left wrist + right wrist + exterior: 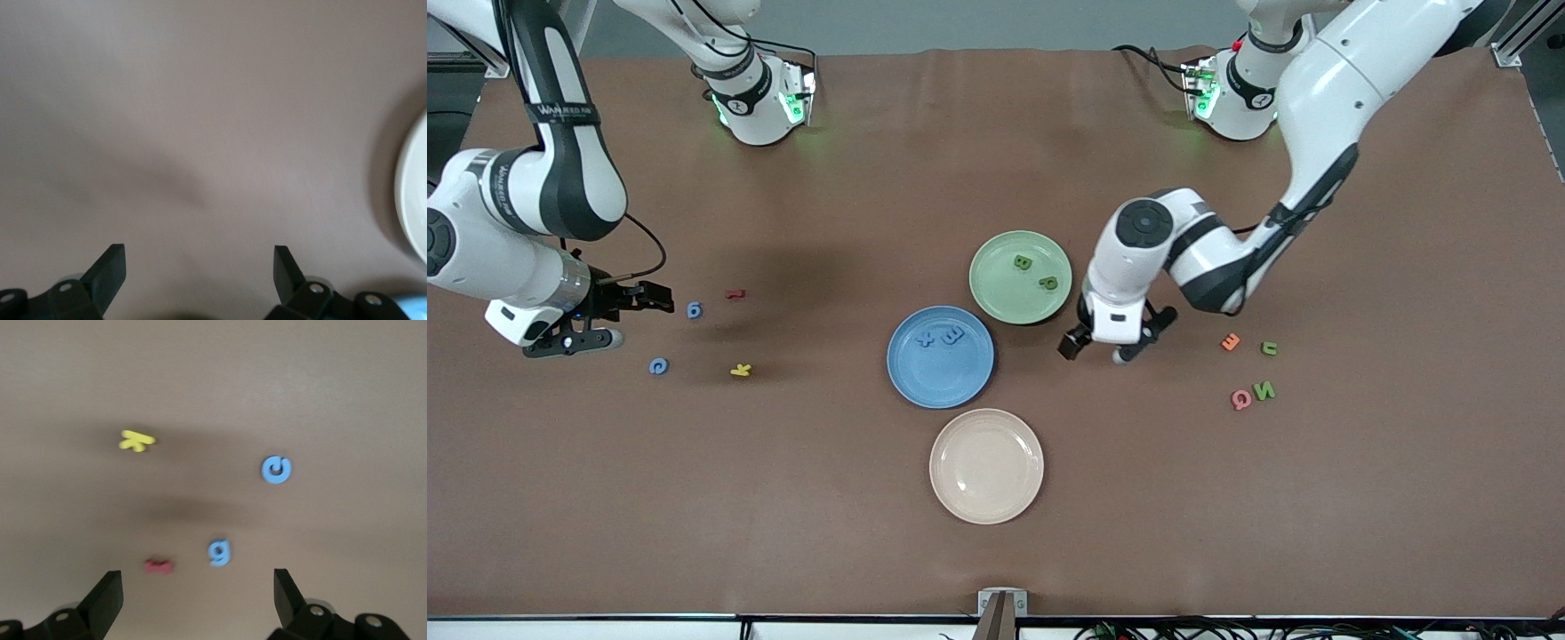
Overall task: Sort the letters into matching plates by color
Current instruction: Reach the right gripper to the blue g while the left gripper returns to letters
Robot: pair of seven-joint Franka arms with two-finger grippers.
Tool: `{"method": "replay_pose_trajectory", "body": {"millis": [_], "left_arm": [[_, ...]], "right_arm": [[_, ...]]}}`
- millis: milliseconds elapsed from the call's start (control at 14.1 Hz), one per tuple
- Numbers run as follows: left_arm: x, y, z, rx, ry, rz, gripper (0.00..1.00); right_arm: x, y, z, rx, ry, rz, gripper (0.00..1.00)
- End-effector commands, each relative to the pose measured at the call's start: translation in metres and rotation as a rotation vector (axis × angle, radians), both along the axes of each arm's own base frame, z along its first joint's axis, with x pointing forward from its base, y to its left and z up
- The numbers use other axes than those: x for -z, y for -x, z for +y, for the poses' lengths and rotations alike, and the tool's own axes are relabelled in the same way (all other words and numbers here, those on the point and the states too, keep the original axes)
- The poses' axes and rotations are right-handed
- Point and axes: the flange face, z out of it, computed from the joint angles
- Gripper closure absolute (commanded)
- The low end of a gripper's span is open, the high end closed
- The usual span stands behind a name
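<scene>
Letters are half sorted: two blue letters [676, 338] lie loose on the desk [783, 498] toward the right arm's end, two sit on the blue plate [907, 373], two on the green plate [996, 302], and two green letters [1266, 369] wait toward the left arm's end. The right gripper [645, 298] hangs beside the blue strays, fingers spread. The left gripper [1098, 348] hovers beside the green plate, fingers spread, empty.

Open left end effector [200, 273] over bare brown table [200, 120].
</scene>
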Motion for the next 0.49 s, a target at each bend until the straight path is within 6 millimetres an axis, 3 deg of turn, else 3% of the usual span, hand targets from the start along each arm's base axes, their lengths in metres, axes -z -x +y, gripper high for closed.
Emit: {"method": "replay_pose_trajectory", "body": {"millis": [0, 283, 424], "left_arm": [[-0.031, -0.020, 0.044, 0.068, -0.101, -0.040, 0.03], [-0.039, -0.044, 0.101, 0.128, -0.152, -0.025, 0.04], [-0.040, -0.052, 0.127, 0.158, -0.174, -0.011, 0.04]], "right_arm": [[0.021, 0.030, -0.010, -0.023, 0.011, -0.057, 0.00], [0.052, 0.049, -0.006, -0.022, 0.016, -0.098, 0.05], [0.073, 0.056, -0.005, -0.020, 0.015, -0.105, 0.17]]}}
